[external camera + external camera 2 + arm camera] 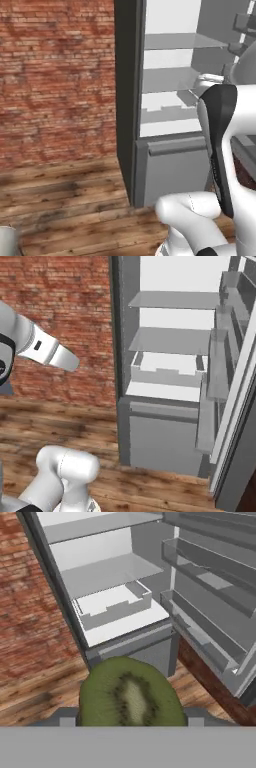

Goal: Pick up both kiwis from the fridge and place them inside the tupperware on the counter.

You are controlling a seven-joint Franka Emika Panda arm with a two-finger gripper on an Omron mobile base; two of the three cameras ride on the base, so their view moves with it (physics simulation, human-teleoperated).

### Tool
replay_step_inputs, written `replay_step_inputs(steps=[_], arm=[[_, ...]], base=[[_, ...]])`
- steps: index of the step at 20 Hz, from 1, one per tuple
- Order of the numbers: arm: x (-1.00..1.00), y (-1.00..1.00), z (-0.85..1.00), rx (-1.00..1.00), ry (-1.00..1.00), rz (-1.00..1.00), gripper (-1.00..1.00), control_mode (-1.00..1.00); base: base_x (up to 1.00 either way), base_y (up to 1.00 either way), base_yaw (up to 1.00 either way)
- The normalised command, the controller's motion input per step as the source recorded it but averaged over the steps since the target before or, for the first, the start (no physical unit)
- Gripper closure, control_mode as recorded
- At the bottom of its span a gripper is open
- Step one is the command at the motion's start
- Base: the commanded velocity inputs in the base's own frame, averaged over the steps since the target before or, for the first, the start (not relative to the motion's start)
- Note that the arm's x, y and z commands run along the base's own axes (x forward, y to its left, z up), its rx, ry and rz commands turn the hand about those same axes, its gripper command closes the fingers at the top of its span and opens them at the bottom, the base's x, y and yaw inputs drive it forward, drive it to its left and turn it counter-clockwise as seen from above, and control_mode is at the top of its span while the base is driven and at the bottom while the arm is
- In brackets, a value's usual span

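Kiwi sits large at the bottom of the hand view, its cut green face with pale core and dark seeds turned to the camera, wedged between the two grey finger tips of the pincer, which is clenched on the fruit from either side. Beyond it, that view looks down at the open fridge: pale interior, flat grey shelves, a shallow white drawer resting on the lowest shelf, and the door shelves running along the right. Wooden floor and a red brick wall lie to the left of the cabinet. The left base view shows what the hand view cannot: the white arm with its dark joint rising at the right, in front of the fridge's lower grey drawer front, and the cabinet's dark outer side meeting the brick wall. The right base view gives the fridge head-on, with the drawer on the lowest shelf, the open door's shelves stacked at the right edge, and a white arm link reaching in from the left over the floor; the shelves seen here carry no fruit that I can make out.
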Motion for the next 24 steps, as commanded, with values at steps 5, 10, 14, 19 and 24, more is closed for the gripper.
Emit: replay_step_inputs(steps=[5, 10, 14, 19, 24], arm=[[0.0, 0.0, 0.0, 0.0, 0.0, 0.0, 1.0, 1.0], [0.0, 0.0, 0.0, 0.0, 0.0, 0.0, 1.0, 1.0], [0.0, 0.0, 0.0, 0.0, 0.0, 0.0, 1.0, 1.0], [0.0, 0.0, 0.0, 0.0, 0.0, 0.0, 1.0, 1.0], [0.0, 0.0, 0.0, 0.0, 0.0, 0.0, 1.0, 1.0]], base=[[-1.0, 0.75, 0.75], [-0.89, 0.78, 0.97], [-0.84, 0.76, 1.0], [-0.77, 0.79, 1.0], [-0.63, 0.81, 0.99]])
